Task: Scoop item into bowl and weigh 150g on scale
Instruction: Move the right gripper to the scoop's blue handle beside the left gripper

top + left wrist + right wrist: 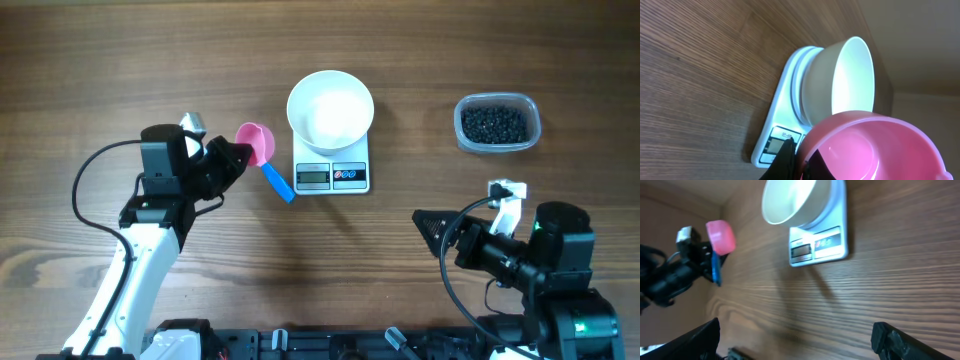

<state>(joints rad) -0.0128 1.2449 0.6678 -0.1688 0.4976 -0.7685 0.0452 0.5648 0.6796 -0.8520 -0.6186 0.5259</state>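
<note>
- Left end effector (232, 158) is pointing right, gripping the pink scoop (256, 142) beside the scale (333, 174).
- Right end effector (432, 228) is pointing left above the worktop (80, 60), jaws spread wide.

bare table (420, 110) between scale (333, 176) and tub (459, 128)

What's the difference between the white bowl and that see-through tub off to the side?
The bowl is round and solid white; the tub is clear plastic with a rounded-rectangular shape. The bowl sits on the scale, while the tub stands directly on the table. The bowl is empty; the tub holds small black beads. Both are open-topped containers.
</note>
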